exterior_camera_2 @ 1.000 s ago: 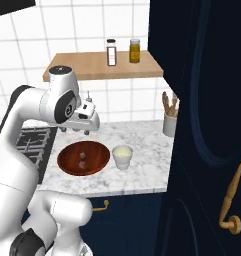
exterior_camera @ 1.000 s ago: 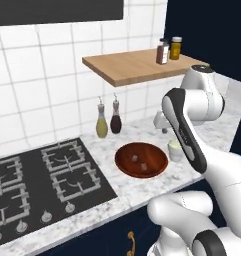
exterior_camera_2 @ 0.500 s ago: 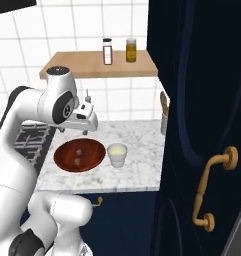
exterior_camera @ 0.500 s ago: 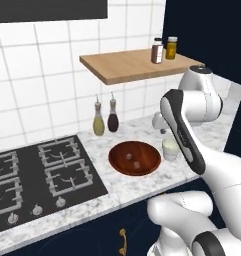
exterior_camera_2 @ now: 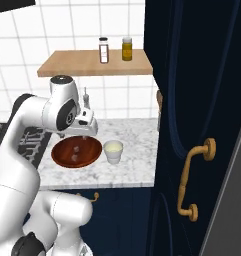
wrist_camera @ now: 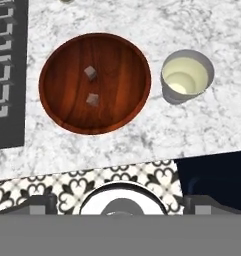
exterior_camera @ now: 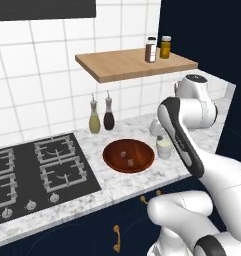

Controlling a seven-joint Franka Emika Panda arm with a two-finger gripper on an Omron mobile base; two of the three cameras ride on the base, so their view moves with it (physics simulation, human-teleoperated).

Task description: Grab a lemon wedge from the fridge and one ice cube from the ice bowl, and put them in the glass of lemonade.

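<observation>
Hanging above the marble counter [wrist_camera: 202, 125] with its jaws spread wide and nothing between them, the claw [exterior_camera_2: 81, 131] looks down from its hand camera onto the ice bowl [wrist_camera: 95, 83] and the glass of lemonade [wrist_camera: 186, 75]; bowl and glass stand just beside each other, apart, the glass to the bowl's right in both base views; two ice cubes lie near the bowl's middle, one ice cube [wrist_camera: 90, 73] close to the other [wrist_camera: 92, 99] without touching. No lemon wedge shows in the glass, only pale yellow liquid, so I judge both items not yet delivered.

Risks, as I see them: the cubes are tiny and close together, so a descent aimed between them could nudge both aside or catch neither; on the curved, smooth wood a cube may skid away from closing fingers; a drop too far toward the glass could clip its rim and tip it.

From the claw, the cubes lie above and slightly left of the hand view's centre; the stove [exterior_camera: 37, 172] sits farther left.
</observation>
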